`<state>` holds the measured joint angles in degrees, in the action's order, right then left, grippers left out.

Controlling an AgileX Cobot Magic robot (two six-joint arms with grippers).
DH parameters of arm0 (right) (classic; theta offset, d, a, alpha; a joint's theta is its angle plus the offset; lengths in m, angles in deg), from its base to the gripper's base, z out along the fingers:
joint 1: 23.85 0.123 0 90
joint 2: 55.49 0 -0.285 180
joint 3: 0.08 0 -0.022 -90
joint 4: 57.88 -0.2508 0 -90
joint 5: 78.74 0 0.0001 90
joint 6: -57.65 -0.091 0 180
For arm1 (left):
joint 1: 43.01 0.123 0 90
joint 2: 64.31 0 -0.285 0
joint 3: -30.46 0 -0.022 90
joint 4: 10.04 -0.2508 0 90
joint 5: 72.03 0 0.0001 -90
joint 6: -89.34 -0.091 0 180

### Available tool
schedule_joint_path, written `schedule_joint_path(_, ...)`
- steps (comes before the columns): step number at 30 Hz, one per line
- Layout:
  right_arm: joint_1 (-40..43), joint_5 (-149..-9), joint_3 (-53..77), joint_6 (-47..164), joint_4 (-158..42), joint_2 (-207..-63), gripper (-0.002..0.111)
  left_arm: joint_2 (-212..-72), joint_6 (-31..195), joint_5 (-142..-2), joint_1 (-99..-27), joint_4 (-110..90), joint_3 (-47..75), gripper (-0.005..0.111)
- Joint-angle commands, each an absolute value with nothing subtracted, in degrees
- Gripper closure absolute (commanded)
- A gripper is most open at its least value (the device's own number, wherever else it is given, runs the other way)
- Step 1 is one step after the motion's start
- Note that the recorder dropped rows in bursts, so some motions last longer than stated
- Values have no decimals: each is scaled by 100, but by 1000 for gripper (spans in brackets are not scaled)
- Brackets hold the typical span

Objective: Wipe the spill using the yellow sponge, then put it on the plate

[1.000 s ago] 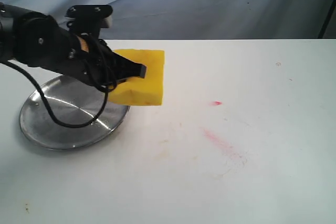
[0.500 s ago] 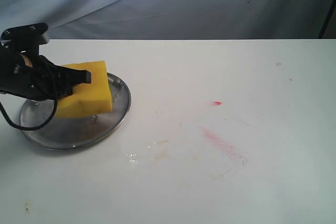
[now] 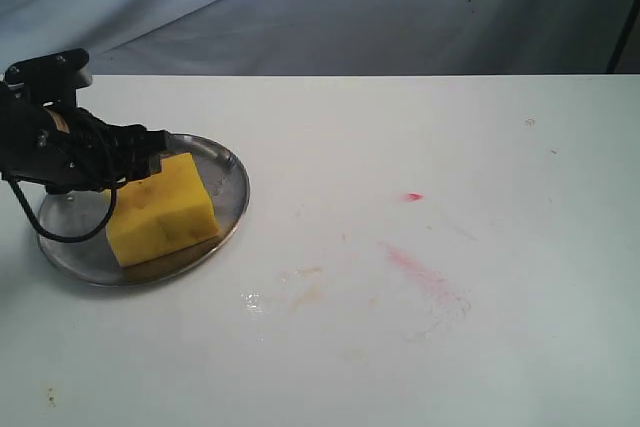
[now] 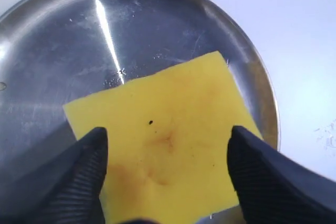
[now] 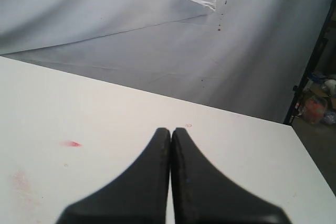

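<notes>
The yellow sponge (image 3: 162,209) lies on the silver plate (image 3: 68,247) at the left of the table, its top face marked with tan stains (image 4: 163,142). My left gripper (image 3: 152,155) hovers just above the sponge's rear part; it is open, and its black fingers (image 4: 89,166) stand apart over the sponge (image 4: 173,103) without pinching it. Faint tan-brown traces of the spill (image 3: 305,289) and a few wet droplets (image 3: 250,299) sit on the white table right of the plate (image 4: 58,40). My right gripper (image 5: 170,131) is shut and empty above bare table; the exterior view does not show it.
A red dot (image 3: 413,196) and a pink-red smear (image 3: 425,272) mark the table's middle right; the dot (image 5: 72,144) also shows in the right wrist view. A grey cloth backdrop (image 3: 400,7) hangs behind the table's far edge. A black stand (image 5: 315,66) is at the far right.
The left arm carried the sponge leftward from beside the plate to over it, then the fingers opened. The sponge now rests on the plate, free of the fingers.
</notes>
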<state>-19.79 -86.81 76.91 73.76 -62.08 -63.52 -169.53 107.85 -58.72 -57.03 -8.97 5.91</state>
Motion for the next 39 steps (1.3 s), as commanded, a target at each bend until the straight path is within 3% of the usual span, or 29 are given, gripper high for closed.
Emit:
schedule_joint_path(1,-1986,-8640,7714,7370,-6151,-6328,108,-16949,10655,-6115,-5695,-948,566,42)
schedule_joint_path(8,-1986,-8640,7714,7370,-6151,-6328,108,-16226,10598,-7007,-5695,-1242,328,42)
schedule_joint_path(15,-1986,-8640,7714,7370,-6151,-6328,108,-14570,9984,-8652,-5695,-1370,-649,43)
schedule_joint_path(30,-1986,-8640,7714,7370,-6151,-6328,108,-11922,8839,-7659,-5695,-1382,-1338,43)
schedule_joint_path(34,-1986,-8640,7714,7370,-6151,-6328,108,-11293,8583,-7078,-5554,-1382,-1466,52)
schedule_joint_path(39,-1986,-8640,7714,7370,-6151,-6328,108,-10392,9400,-7053,-4470,-1340,-1968,69)
